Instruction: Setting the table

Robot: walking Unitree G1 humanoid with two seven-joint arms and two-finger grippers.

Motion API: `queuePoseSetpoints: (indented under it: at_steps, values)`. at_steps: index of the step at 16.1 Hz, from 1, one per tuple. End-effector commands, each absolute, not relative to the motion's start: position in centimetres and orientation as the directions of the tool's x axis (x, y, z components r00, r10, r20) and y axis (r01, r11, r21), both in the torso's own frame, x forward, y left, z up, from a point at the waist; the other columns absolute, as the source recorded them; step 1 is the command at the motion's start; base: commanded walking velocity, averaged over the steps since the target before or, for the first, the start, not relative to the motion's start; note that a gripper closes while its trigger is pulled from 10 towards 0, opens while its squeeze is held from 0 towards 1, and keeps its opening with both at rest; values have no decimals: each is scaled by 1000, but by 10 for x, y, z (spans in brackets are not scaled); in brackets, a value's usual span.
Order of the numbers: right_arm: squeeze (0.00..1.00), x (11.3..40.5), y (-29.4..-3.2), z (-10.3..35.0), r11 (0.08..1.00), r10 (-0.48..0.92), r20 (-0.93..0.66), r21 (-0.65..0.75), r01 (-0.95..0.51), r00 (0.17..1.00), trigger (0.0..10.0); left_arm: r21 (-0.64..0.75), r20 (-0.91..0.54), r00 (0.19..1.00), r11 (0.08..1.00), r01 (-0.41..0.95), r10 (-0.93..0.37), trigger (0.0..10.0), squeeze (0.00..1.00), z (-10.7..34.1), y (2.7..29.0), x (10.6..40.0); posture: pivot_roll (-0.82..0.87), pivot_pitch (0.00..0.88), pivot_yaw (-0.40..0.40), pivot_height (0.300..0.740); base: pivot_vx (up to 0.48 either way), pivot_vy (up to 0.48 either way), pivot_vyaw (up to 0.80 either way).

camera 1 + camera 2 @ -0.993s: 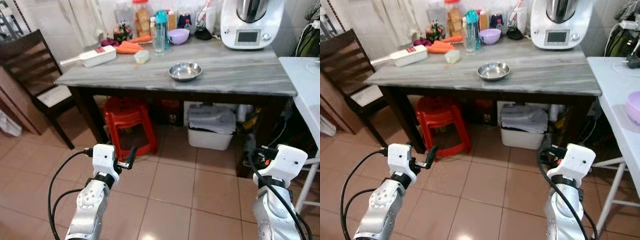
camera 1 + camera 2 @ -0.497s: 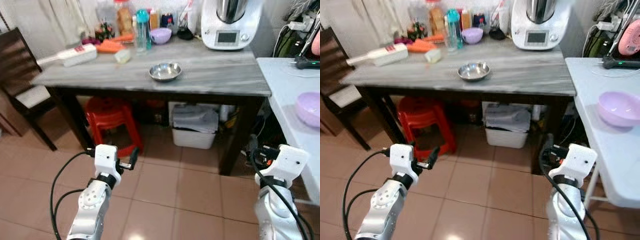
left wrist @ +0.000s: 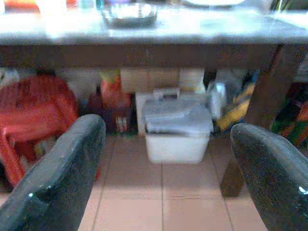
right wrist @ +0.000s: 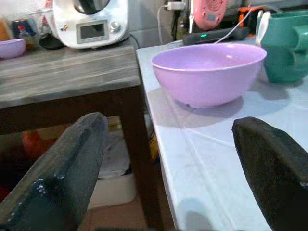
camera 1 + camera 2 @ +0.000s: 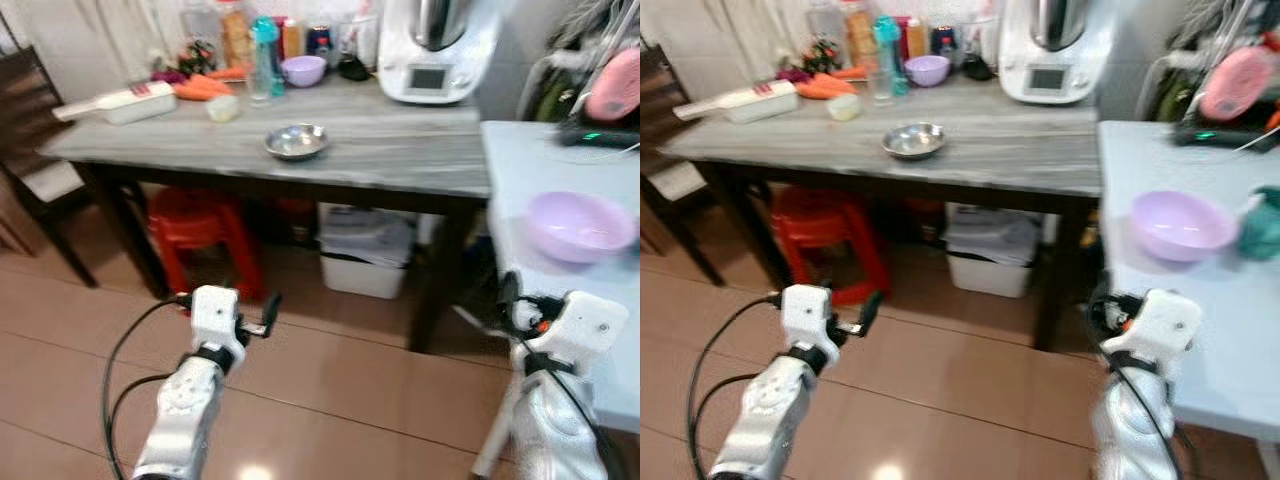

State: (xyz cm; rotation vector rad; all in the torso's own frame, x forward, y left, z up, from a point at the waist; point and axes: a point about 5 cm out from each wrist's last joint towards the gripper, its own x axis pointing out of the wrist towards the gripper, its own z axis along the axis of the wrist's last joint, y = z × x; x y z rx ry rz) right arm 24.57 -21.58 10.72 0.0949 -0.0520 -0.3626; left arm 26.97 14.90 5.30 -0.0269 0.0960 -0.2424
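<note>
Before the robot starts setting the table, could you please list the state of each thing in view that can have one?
left gripper: open, holding nothing
right gripper: open, holding nothing
large purple bowl: upright, on the white table
steel bowl: upright, on the grey table
teal mug: upright

1. Upper centre of the head view: grey-streaked worktop (image 5: pixel 400 150) on dark legs, bearing a silver steel bowl (image 5: pixel 296 141).
2. Right: pale blue-white table (image 5: pixel 1200 300) with a lilac bowl (image 5: pixel 1180 225) and teal jug (image 4: pixel 287 41).
3. Left: red stool (image 5: pixel 200 235) on terracotta floor tiles (image 5: pixel 330 380).
</note>
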Motion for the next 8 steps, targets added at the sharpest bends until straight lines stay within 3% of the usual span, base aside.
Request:
queuePoseSetpoints:
  at_steps: [1, 8]
  values:
    - [0, 248, -213, 111, 937, -341, 45, 104, 335, 939, 10000, -24, -82, 970, 973, 227, -229, 10000, 0, 56, 154, 272, -36, 0, 84, 740, 0, -480, 0]
    - [0, 251, -213, 111, 938, -337, 43, 105, 331, 940, 10000, -27, -80, 970, 973, 229, -231, 10000, 0, 56, 152, 272, -34, 0, 80, 740, 0, -480, 0]
